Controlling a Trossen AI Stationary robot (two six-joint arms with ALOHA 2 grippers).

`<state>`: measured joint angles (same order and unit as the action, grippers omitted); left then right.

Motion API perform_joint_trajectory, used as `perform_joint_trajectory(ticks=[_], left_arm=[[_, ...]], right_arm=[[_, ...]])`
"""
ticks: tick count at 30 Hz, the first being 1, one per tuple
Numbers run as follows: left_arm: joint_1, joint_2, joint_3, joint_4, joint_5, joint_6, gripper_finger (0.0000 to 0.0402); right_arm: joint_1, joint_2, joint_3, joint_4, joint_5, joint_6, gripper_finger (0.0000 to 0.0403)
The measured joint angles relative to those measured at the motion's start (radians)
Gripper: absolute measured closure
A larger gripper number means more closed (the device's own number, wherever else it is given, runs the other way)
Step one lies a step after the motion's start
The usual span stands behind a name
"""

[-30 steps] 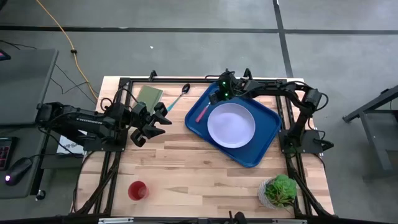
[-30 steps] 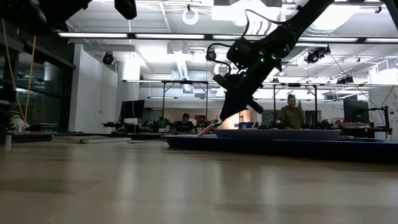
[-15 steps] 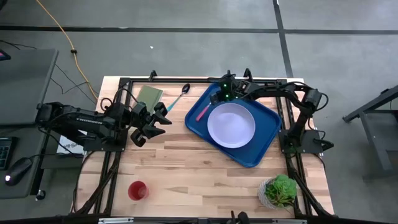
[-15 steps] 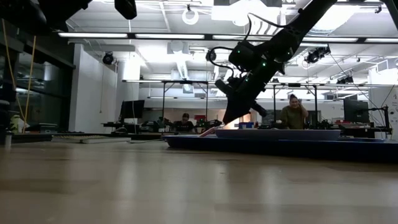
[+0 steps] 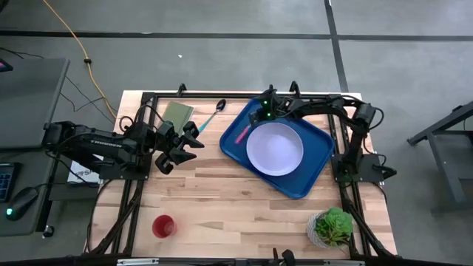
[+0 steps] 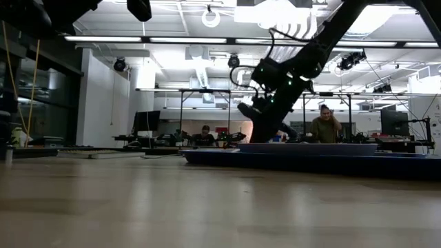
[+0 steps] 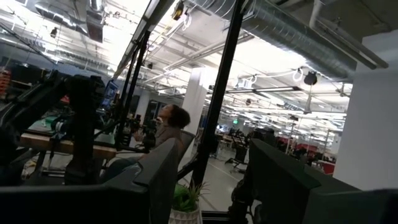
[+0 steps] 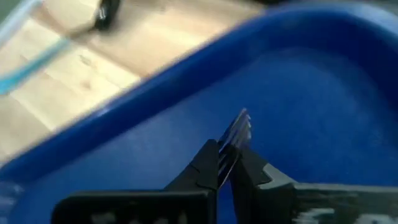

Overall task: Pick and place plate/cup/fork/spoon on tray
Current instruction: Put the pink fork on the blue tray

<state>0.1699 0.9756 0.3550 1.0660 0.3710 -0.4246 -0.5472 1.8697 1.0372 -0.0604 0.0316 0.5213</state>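
Note:
The pink-handled fork (image 5: 242,134) lies slanting in the far left corner of the blue tray (image 5: 319,151), beside the pale plate (image 5: 275,148) resting in the tray. My right gripper (image 5: 258,118) is down over that corner, shut on the fork (image 8: 240,127). My left gripper (image 5: 191,145) hovers open and empty over the table's left half; its fingers stand apart in the left wrist view (image 7: 211,186). The teal-handled spoon (image 5: 214,114) lies on the table near the far edge. The red cup (image 5: 164,226) stands near the front left. My right gripper pinches the fork just behind its tines (image 8: 234,147) between its two fingers, with the tines (image 8: 242,122) sticking out past the fingertips. The fingers slant down from the table's far right. The pink handle (image 5: 241,136) rests low on the tray floor.
A flat olive-green rectangle (image 5: 177,113) lies by the spoon at the far edge. A potted green plant (image 5: 332,226) stands at the front right corner. Bare wood lies between the cup and the tray. People show in the room beyond (image 6: 322,127).
My right gripper has gone down toward the tray's far left corner with the fork. The fork's pink handle, earlier raised at a slant above the tray rim in the low view, has sunk behind the rim.

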Motion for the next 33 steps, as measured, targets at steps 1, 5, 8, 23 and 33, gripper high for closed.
perform_joint_trajectory(ticks=[1, 5, 8, 23, 33], left_arm=[[0.0, 0.0, 0.0, 0.0, 0.0, 0.0, 0.0222], [0.0, 0.0, 0.0, 0.0, 0.0, 0.001, 0.0222], [0.0, 0.0, 0.0, 0.0, 0.0, 0.002, 0.0222], [0.0, 0.0, 0.0, -0.006, 0.0, -0.001, 0.0222], [0.0, 0.0, 0.0, -0.02, 0.0, 0.0, 0.0222]], right_arm=[[-0.004, 0.007, -0.002, 0.006, -0.007, -0.01, 0.0397], [-0.014, 0.014, -0.006, 0.02, -0.008, -0.029, 0.0377], [-0.016, 0.013, -0.005, 0.011, -0.004, -0.029, 0.037], [0.004, 0.011, -0.002, 0.146, 0.01, 0.138, 0.0367], [-0.01, -0.055, -0.001, 0.084, -0.08, 0.026, 0.0366]])
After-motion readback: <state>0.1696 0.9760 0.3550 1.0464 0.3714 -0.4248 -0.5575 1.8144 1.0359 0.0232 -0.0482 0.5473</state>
